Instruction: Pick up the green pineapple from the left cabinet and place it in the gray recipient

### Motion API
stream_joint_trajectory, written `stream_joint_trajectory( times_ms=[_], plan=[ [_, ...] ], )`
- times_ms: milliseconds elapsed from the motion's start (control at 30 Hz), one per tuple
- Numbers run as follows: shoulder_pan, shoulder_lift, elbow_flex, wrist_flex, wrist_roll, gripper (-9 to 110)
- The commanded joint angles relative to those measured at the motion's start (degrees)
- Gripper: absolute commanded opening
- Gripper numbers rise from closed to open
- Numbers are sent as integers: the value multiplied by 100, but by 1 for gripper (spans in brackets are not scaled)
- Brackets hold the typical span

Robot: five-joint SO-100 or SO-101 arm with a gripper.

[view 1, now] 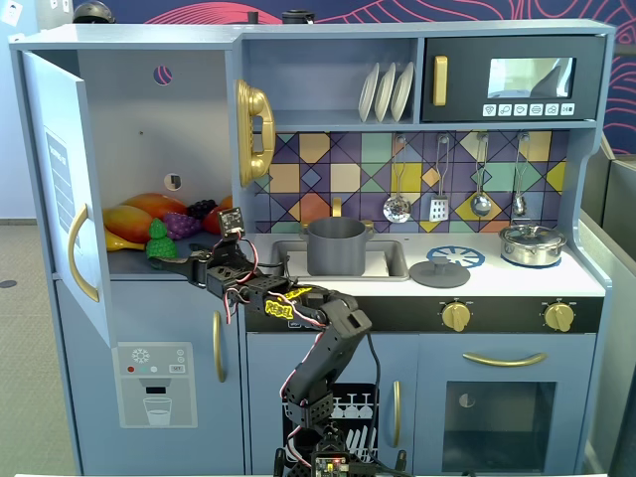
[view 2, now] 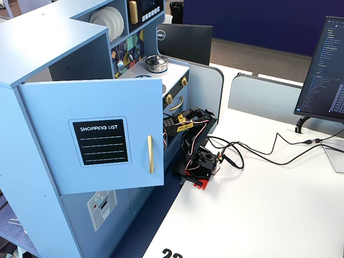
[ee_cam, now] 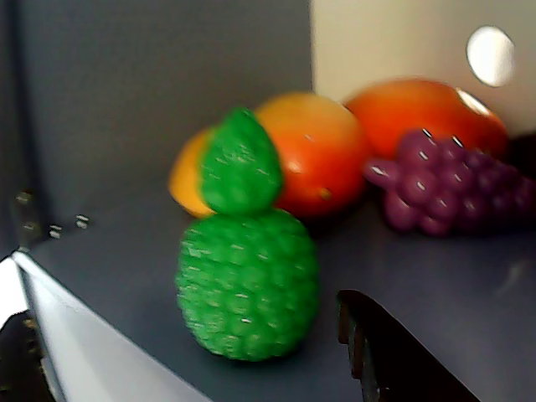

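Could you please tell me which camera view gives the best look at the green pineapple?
The wrist view: the green pineapple stands close and unobstructed, bumpy body and leafy top clear. In a fixed view it is small, on the shelf of the left cabinet. In the other fixed view, the cabinet's open door hides it.

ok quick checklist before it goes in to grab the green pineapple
1. Cabinet door swung open, way in free: ok.
2. Green pineapple upright on the left cabinet shelf near the front edge, nothing in front of it in the wrist view: ok.
3. Gripper at the shelf edge, just right of the pineapple in a fixed view, not yet around it: ok.
4. Jaws open wide enough: cannot tell; only one dark finger shows in the wrist view.
5. Neighbours clear: the mango sits close behind and the purple grapes to the right, so a deep push could knock them: cannot tell.
6. Gray recipient in the sink, open on top: ok.
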Motion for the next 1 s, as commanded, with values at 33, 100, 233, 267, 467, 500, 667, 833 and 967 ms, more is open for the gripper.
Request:
stream_joint_trajectory(
  times_ms=[33,100,233,267,467,500,667,833,967],
  plan=[
    [114,-272,-686,-141,141,44],
    [123,-448,-861,-141,141,44],
    [158,-826,-1222,-141,158,43],
    [158,-914,-1310,-132,158,43],
    [132,-1512,-1863,-18,149,43],
    [123,-1626,-1978,26,167,43],
    [70,-2232,-2558,62,246,42],
    [-35,-2725,-3146,123,141,27],
    [-229,-2733,-3243,-88,185,0]
  ],
)
